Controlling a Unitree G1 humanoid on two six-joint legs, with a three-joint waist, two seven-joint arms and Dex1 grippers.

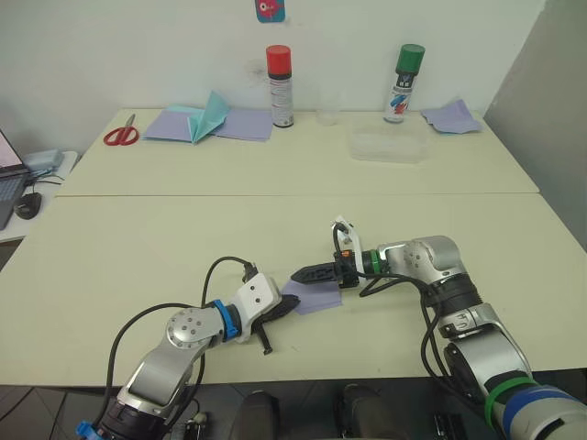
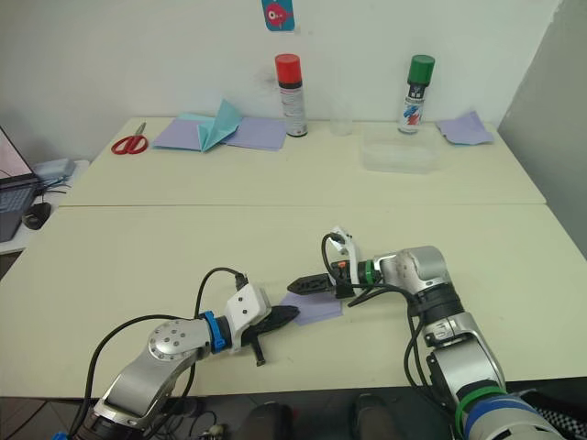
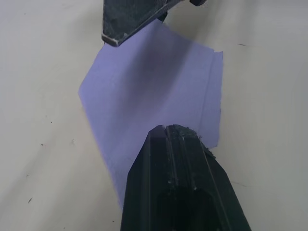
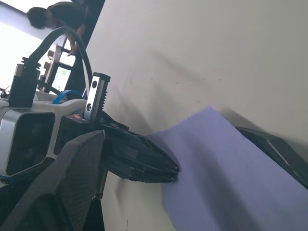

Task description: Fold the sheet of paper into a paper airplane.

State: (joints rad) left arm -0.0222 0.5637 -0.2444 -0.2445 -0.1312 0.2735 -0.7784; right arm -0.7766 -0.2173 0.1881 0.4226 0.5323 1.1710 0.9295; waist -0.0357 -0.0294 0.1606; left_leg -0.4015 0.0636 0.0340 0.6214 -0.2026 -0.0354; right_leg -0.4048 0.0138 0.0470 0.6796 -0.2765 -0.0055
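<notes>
While the left tool pinches the sheet of paper (image 1: 314, 297), the clear tray (image 1: 389, 145) holds nothing.

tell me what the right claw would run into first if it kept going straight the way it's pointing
Most likely the left claw. The right claw points across the sheet of paper toward the robot's left, and the left claw's tips sit on the paper's opposite edge, though depth is hard to judge.

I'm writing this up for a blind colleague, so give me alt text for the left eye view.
Two robot grippers meet over a small lavender sheet of paper near the front of a cream table, the left gripper touching its edge and the right gripper open above it. At the back stand two spray cans, red scissors, a clear container and more lavender sheets.
</notes>
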